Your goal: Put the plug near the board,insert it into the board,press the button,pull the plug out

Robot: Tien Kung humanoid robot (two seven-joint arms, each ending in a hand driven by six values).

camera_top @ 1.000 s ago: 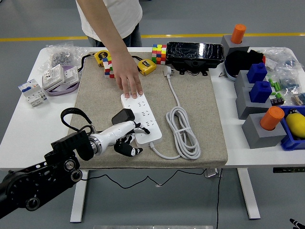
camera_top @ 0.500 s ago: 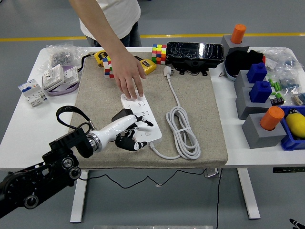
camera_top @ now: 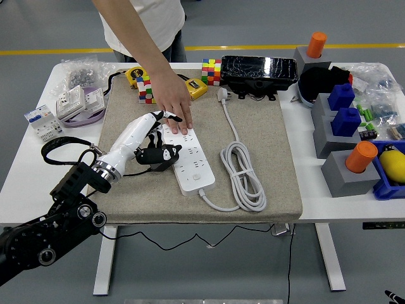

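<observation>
Your robot's white left hand (camera_top: 154,136) is open beside the black plug (camera_top: 159,156) at the left edge of the white power board (camera_top: 193,166) (a person's hand (camera_top: 174,104) presses its far end).

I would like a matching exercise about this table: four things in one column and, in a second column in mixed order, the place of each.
Things:
1. person's hand
2. coiled white cable
3. black plug
4. orange cylinder

Places:
A. on a grey block at the table's right side
B. beside the left hand, at the left edge of the power strip
C. on the mat, right of the power strip
D. pressing on the far end of the power strip

Pairs: 1-D, 2-C, 3-B, 4-A
</observation>
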